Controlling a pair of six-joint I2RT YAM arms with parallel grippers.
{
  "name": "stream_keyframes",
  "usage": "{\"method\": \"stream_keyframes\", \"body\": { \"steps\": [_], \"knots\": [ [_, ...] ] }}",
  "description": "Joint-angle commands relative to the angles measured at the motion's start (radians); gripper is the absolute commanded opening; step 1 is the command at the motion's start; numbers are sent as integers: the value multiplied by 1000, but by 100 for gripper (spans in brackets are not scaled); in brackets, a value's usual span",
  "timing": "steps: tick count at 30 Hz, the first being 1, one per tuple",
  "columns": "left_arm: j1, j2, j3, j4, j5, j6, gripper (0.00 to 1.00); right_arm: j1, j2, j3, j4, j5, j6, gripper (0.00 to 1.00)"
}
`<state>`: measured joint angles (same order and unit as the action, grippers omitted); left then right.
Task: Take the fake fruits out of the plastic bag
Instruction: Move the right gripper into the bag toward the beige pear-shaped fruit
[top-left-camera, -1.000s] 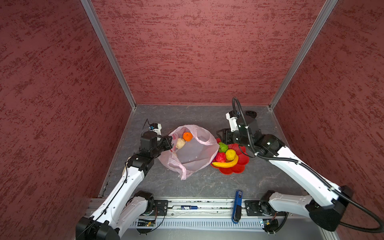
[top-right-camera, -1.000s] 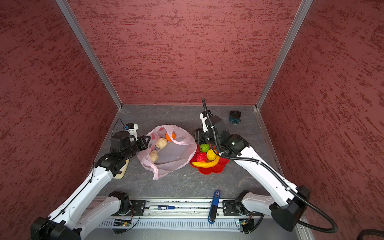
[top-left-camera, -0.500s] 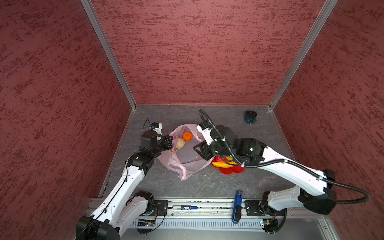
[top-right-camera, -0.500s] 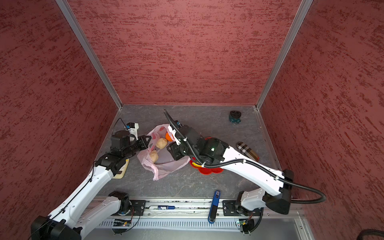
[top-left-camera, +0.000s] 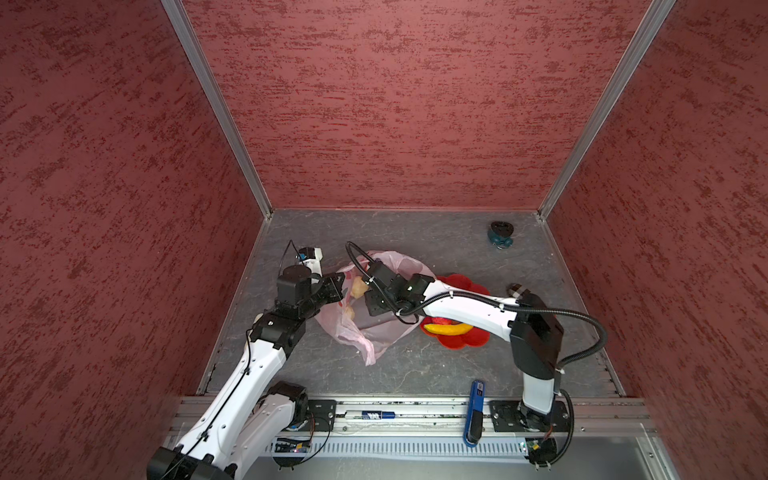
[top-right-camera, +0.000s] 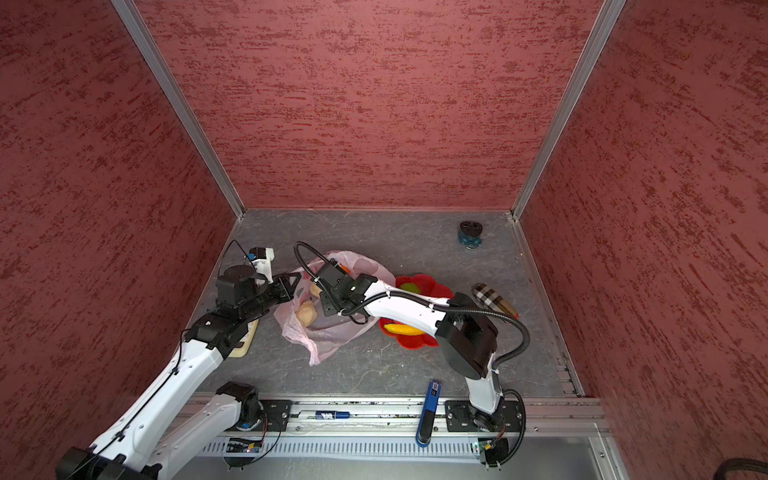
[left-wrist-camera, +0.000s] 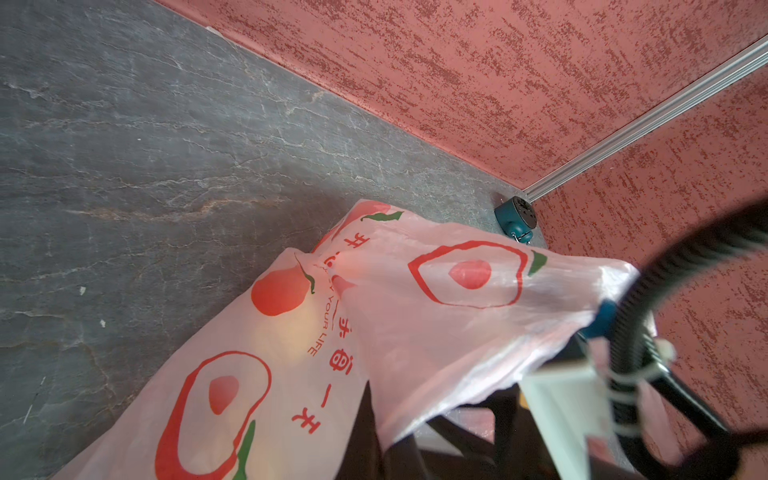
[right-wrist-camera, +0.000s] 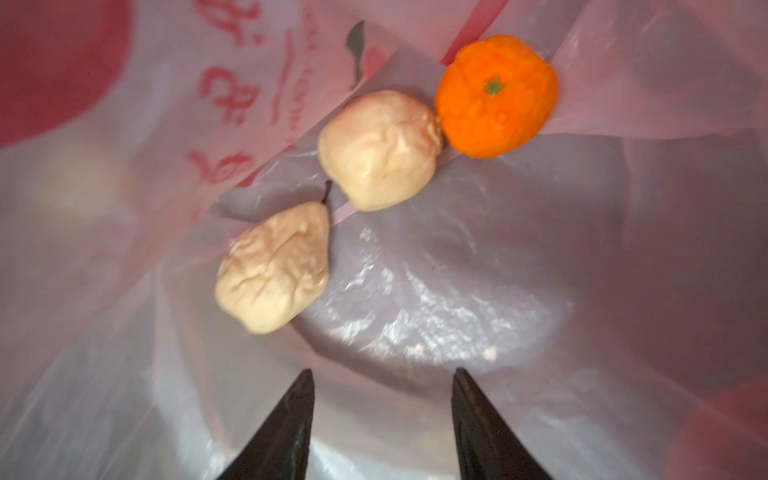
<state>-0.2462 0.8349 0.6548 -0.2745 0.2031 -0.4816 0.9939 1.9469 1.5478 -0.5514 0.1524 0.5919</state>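
We see the left claw (top-left-camera: 336, 287) clamped on the rim of the plastic bag (top-left-camera: 388, 332), which lies on the bench (top-left-camera: 415, 374). The right claw (right-wrist-camera: 382, 372) is inside the bag, jaws apart and holding nothing. Ahead of it in the bag lie a pear-shaped beige fruit (right-wrist-camera: 274, 274), a round beige fruit (right-wrist-camera: 378, 149) and the orange (right-wrist-camera: 496, 95). The banana (top-left-camera: 449, 329) is on the red dish (top-left-camera: 465, 341), just right of the bag

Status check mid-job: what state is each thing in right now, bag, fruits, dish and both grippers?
plastic bag: mouth held up and open.
left gripper: shut on the bag's rim.
right gripper: inside the bag, open, empty.
orange: in the bag, loose.
round beige fruit: in the bag, touching the orange.
pear-shaped beige fruit: in the bag, loose.
banana: out, lying in the red dish.
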Motion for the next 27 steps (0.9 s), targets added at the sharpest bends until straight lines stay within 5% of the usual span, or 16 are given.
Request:
{"method": "stream_keyframes", "body": {
  "steps": [1, 10, 27],
  "knots": [
    [-2, -6, -22, 23, 1, -7, 0, -18, 41, 50, 110, 129, 106, 61],
    [-2, 19, -35, 47, 42, 2, 0, -65, 166, 112, 243, 145, 146, 78],
    [-2, 44, -49, 83, 78, 6, 0, -125, 333, 224, 335, 176, 210, 84]
  ]
}}
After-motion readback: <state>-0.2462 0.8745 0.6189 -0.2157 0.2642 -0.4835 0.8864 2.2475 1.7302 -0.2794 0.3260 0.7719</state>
